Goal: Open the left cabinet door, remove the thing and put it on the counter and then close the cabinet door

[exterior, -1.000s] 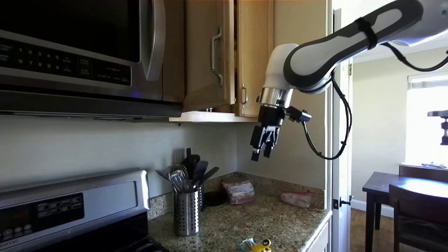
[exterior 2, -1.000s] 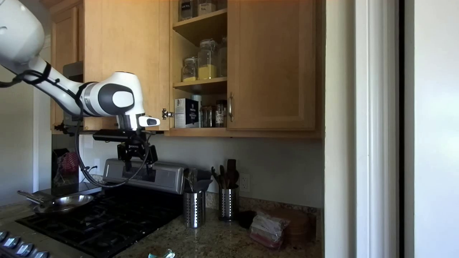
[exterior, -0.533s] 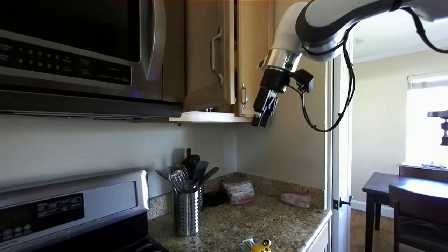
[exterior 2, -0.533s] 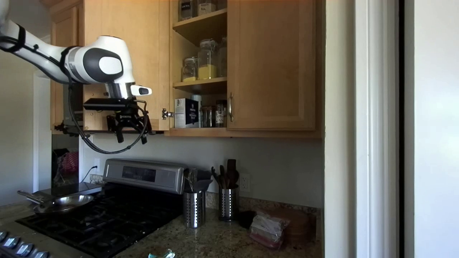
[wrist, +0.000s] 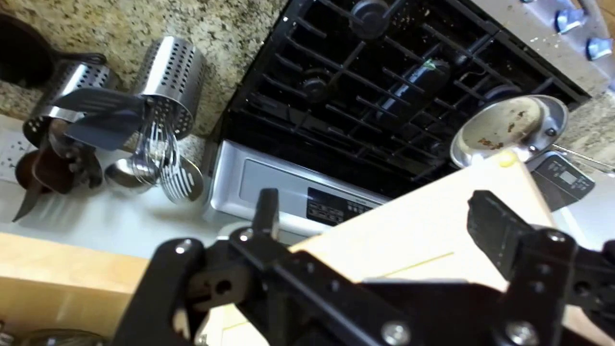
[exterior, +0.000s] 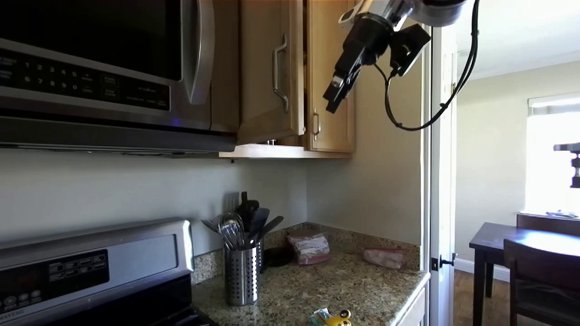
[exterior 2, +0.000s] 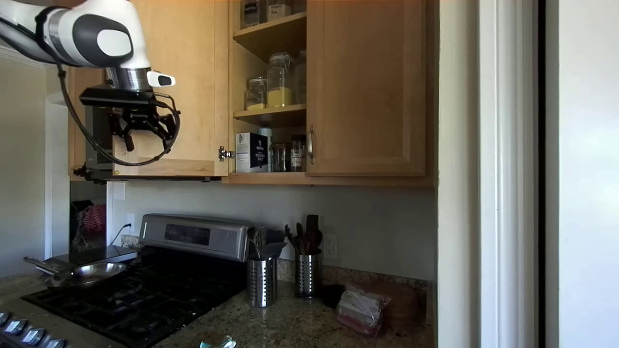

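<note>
Clearly, the open left cabinet door (exterior 2: 196, 87) is light wood.

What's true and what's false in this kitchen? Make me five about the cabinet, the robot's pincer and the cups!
1. The left cabinet door is open. True.
2. Both cabinet doors are open. False: the right cabinet door is shut.
3. A jar with yellow stuff stands on a shelf. True.
4. That jar is being squeezed. False: the pincer is open and holds nothing.
5. Two steel cups stand on the counter. True.
</note>
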`<state>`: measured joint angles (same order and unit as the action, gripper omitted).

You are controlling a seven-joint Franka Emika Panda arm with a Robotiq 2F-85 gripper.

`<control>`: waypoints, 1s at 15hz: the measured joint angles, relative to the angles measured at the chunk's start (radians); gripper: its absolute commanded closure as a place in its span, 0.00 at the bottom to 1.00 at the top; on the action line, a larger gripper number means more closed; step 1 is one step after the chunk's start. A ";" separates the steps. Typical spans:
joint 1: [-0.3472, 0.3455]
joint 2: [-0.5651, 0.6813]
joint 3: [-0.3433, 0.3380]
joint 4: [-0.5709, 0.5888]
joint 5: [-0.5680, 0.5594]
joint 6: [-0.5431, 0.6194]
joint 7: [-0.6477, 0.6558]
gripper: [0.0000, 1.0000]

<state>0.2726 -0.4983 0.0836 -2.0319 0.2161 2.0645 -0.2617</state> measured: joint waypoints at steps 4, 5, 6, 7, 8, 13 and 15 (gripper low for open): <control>0.051 -0.006 0.004 0.034 0.083 0.000 -0.048 0.00; 0.062 -0.006 0.005 0.041 0.103 0.000 -0.057 0.00; 0.073 -0.006 0.006 0.047 0.123 0.000 -0.068 0.00; 0.082 -0.006 0.006 0.051 0.142 0.000 -0.078 0.00; 0.088 -0.006 0.007 0.054 0.157 0.000 -0.086 0.00; 0.092 0.008 0.024 0.057 0.175 0.065 -0.086 0.00; 0.089 0.029 0.039 0.057 0.172 0.131 -0.073 0.00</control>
<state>0.3613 -0.4688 0.1228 -1.9746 0.3885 2.1959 -0.3342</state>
